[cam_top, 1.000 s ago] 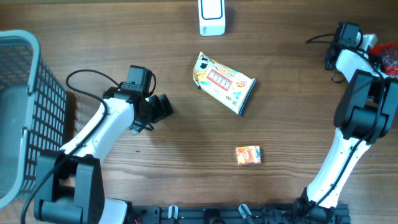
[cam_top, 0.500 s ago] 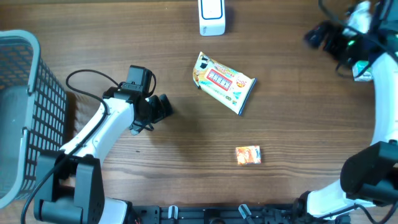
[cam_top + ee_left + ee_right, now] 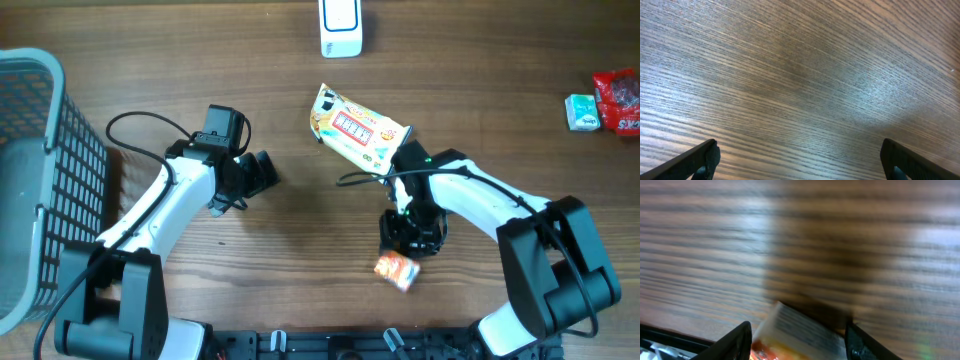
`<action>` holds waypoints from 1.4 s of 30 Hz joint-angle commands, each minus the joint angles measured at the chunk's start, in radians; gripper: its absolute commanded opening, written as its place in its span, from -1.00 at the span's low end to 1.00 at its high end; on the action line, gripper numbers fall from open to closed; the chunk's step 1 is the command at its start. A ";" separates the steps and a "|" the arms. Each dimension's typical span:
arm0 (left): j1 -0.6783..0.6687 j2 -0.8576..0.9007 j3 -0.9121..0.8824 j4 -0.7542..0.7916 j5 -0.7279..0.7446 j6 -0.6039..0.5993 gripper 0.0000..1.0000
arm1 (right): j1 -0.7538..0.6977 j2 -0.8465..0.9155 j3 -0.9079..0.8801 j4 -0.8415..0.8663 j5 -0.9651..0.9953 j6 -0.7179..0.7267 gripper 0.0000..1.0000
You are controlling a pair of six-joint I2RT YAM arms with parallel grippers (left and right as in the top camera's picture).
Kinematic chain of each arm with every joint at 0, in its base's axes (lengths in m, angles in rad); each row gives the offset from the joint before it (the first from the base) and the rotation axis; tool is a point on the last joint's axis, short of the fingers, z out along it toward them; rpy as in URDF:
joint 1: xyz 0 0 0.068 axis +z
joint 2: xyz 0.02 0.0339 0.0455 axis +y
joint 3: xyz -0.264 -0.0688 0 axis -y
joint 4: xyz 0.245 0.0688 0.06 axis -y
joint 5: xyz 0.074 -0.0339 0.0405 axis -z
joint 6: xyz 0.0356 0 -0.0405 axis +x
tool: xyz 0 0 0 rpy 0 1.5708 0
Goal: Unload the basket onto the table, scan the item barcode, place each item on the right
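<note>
Right gripper [image 3: 799,342]: lowered over the small orange packet [image 3: 397,269] at the near middle of the table [image 3: 300,250]. In the right wrist view the dark fingers [image 3: 740,339] are seen set partly apart, one on each side of the packet, which fills the gap between them. The view is blurred, so it cannot be told whether the jaws are pressed on the packet or only flank it. From overhead the packet is seen tilted, just beyond the near side of the gripper body, with an orange corner showing.

Left gripper [image 3: 268,172]: held over bare wood left of centre, jaws spread fully apart. Nothing is held or touched; only wood grain is seen between the two fingertips [image 3: 704,159] in the left wrist view.

Other items: a yellow snack bag [image 3: 358,132] is laid flat just beyond the right gripper, with the right arm crossing beside its right end. A white scanner [image 3: 341,25] is stood at the far edge, beyond the bag. A green-and-white box [image 3: 582,110] and a red packet [image 3: 620,100] are seen touching at the far right.

Containers: a grey mesh basket [image 3: 35,150] is placed at the left edge, partly out of view.
</note>
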 commanded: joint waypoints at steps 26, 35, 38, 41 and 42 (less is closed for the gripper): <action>0.005 -0.006 0.009 0.000 -0.010 0.005 1.00 | -0.018 -0.027 0.181 -0.284 -0.061 -0.212 0.14; 0.005 -0.006 0.009 0.000 -0.010 0.005 1.00 | 0.129 -0.046 0.013 -0.275 0.032 0.025 -0.90; 0.005 -0.006 0.009 0.000 -0.010 0.005 1.00 | 0.181 -0.046 0.005 -0.233 0.095 0.132 -0.87; 0.005 -0.006 0.009 0.000 -0.010 0.005 1.00 | 0.204 -0.046 0.000 -0.196 0.074 0.157 -0.84; 0.005 -0.006 0.009 0.000 -0.010 0.005 1.00 | 0.210 -0.046 -0.009 -0.177 0.055 0.157 -0.83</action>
